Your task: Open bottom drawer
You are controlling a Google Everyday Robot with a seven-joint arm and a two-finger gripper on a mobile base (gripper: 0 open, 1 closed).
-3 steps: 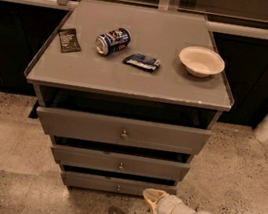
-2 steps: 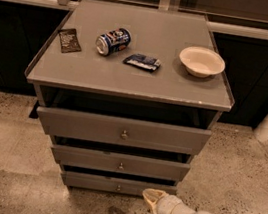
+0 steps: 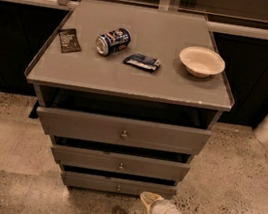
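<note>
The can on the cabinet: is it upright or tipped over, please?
Tipped: the can lies on its side, round end showing. The gripper is low, just before the bottom drawer.

**Where everything sits**

On the cabinet top [image 3: 128, 80], left to right: a sachet [image 3: 69, 40], a can [image 3: 113, 41] lying sideways, a wrapper [image 3: 142, 62], a bowl [image 3: 202, 61]. The bottom drawer [image 3: 97, 181] sits under the middle drawer [image 3: 90, 159] and top drawer [image 3: 80, 123]. The gripper [image 3: 149, 201] is before its right part, seemingly apart.

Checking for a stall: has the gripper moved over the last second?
Yes. The gripper has moved down, just below the bottom drawer, right of its knob.
</note>
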